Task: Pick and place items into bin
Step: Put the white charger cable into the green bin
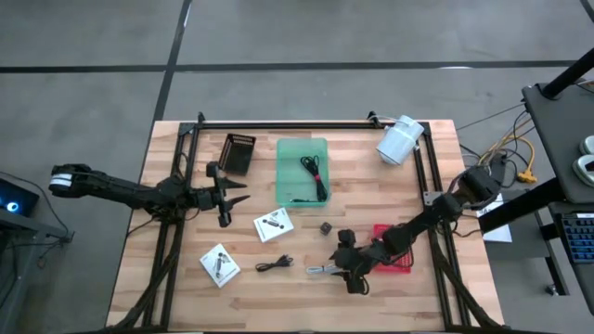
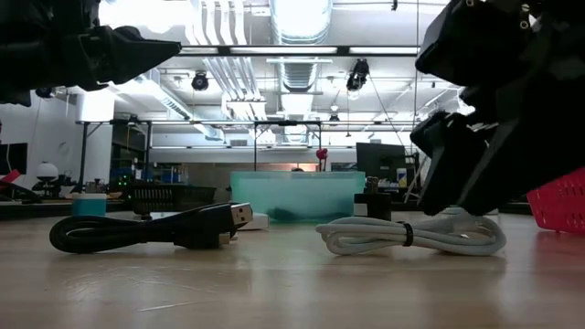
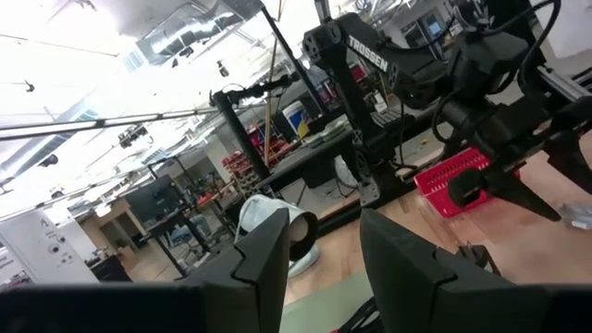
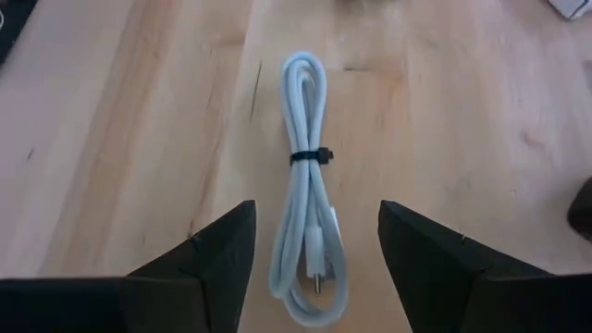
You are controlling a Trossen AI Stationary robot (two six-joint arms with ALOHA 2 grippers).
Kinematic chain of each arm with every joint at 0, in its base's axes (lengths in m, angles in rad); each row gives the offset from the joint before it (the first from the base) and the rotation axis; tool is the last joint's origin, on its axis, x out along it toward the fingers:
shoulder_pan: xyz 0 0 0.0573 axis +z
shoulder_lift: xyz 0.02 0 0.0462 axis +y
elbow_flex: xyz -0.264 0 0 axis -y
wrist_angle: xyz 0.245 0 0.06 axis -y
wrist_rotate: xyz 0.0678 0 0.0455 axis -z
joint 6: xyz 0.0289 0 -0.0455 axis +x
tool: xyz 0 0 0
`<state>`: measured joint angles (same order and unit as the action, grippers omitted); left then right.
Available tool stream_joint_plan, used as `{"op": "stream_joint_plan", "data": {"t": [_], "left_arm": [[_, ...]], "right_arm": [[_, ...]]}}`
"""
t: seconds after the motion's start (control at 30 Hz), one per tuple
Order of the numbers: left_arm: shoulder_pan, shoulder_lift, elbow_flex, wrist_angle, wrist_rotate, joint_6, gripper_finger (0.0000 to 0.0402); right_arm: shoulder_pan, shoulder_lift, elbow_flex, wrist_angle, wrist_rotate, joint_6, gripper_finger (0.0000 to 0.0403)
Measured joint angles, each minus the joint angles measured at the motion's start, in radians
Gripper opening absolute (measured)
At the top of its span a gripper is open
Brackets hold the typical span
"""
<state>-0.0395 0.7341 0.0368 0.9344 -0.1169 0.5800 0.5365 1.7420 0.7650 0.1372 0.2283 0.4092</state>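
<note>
Pale grey cable [image 4: 310,222], coiled, black-tied, lies between right pincer's [image 4: 314,245] half-open, empty fingers

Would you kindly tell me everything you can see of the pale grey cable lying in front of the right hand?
The pale grey cable is a thin, smooth cord, rubbery or plastic by its look, folded into a long narrow bundle and cinched near its middle by a thin dark tie. A plug end lies tucked inside the loop nearest the right hand. It lies flat on the wooden table, near the front edge, in line between that hand's open fingers, which do not touch it. Only the table touches it.
</note>
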Motion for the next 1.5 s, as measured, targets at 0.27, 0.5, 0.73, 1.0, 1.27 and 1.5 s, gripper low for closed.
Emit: {"op": "stream_joint_plan", "data": {"t": [0.27, 0.5, 0.73, 1.0, 1.27, 1.5], "left_arm": [[0.0, -0.001, 0.0, 0.0, 0.0, 0.0, 0.0118], [0.0, -0.001, 0.0, 0.0, 0.0, -0.004, 0.0118], [0.0, -0.008, 0.002, 0.001, 0.0, -0.361, 0.0118], [0.0, -0.012, 0.003, 0.0, -0.04, -0.442, 0.0118], [0.0, -0.013, 0.003, 0.0, -0.042, -0.442, 0.0118], [0.0, -0.013, 0.003, 0.0, -0.042, -0.442, 0.0118]], "right_arm": [[0.0, 0.041, 0.0, -0.003, 0.001, 0.036, 0.0192], [0.0, 0.065, 0.0, 0.003, 0.02, 0.036, 0.0151], [-0.001, 0.066, 0.001, 0.008, 0.021, 0.032, 0.0062], [0.0, 0.066, 0.001, 0.029, 0.049, -0.022, 0.003], [-0.031, 0.05, -0.001, 0.196, 0.29, -0.22, 0.0031], [-0.144, 0.042, -0.001, 0.406, 0.526, -0.336, 0.0032]]}}
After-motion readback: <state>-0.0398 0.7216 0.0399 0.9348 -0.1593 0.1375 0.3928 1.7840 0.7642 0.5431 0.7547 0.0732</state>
